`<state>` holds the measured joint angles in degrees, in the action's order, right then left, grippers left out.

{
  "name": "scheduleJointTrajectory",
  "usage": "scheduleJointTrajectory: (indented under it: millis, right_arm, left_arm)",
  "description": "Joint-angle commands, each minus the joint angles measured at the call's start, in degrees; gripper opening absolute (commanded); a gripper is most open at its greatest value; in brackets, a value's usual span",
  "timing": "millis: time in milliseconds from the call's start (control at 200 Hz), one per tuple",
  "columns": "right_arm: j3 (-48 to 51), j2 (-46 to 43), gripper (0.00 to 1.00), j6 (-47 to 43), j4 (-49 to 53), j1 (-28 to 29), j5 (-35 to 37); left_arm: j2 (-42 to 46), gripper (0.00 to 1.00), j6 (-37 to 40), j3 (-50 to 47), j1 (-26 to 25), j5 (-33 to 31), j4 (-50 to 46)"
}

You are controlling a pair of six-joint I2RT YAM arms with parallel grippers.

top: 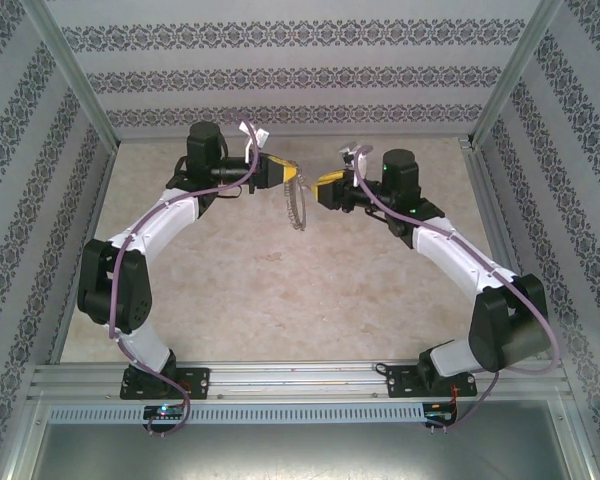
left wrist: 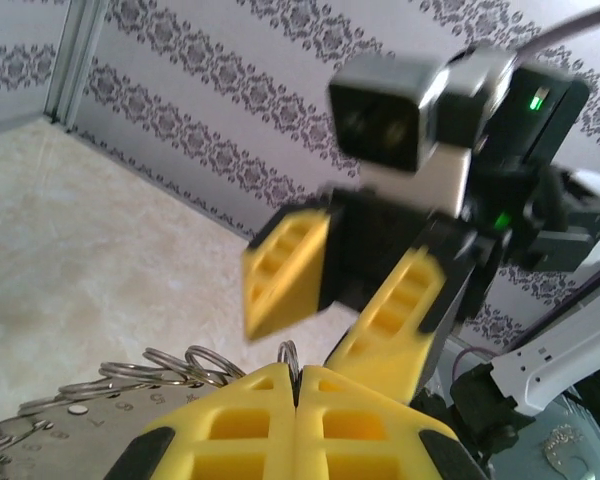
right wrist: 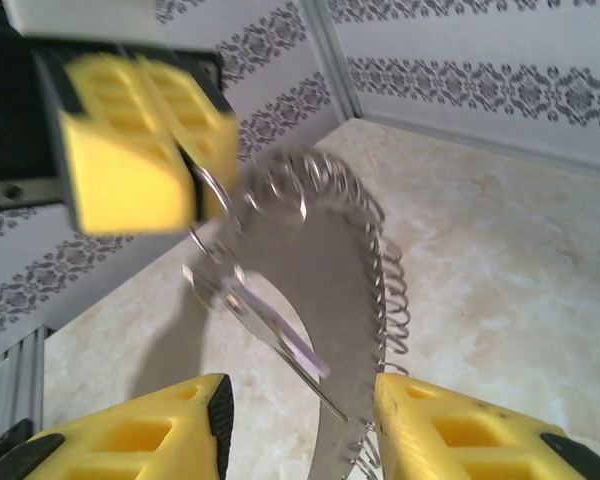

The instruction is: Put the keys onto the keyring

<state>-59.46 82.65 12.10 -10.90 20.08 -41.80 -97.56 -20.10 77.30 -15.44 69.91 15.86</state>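
Left tool (left wrist: 298, 385) pressed together, pinching keyring (right wrist: 325, 250) by top loop. Ring hangs lengthwise below it, above bench (top: 280, 290). Right tool (right wrist: 300, 400) spread, fingers either side of ring's lower part. Lilac key (right wrist: 280, 335) slants across ring, nearer right tool.

A robot lab's enclosed test booth: aluminium frame rail (top: 300, 378), patterned wallpaper walls (top: 300, 75), marbled beige tabletop (top: 280, 300).
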Motion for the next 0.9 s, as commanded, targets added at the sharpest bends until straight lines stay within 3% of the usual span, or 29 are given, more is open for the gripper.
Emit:
scheduleJointTrajectory:
  millis: [0, 575, 894]
  right_arm:
    - [1.9, -0.5, 0.44, 0.8, -7.1, 1.8, 5.4]
    - [2.3, -4.0, 0.49, -4.8, -4.6, 7.5, 8.3]
    - [-0.1, -4.5, 0.49, -8.7, -0.6, 7.3, 10.9]
  left_arm:
    - [3.2, 0.0, -4.9, -0.6, -0.6, 1.5, 9.9]
    - [4.3, 0.0, -7.9, -1.8, -0.6, 3.8, 11.0]
    - [0.8, 0.0, -16.2, -1.7, -0.6, 6.9, 20.2]
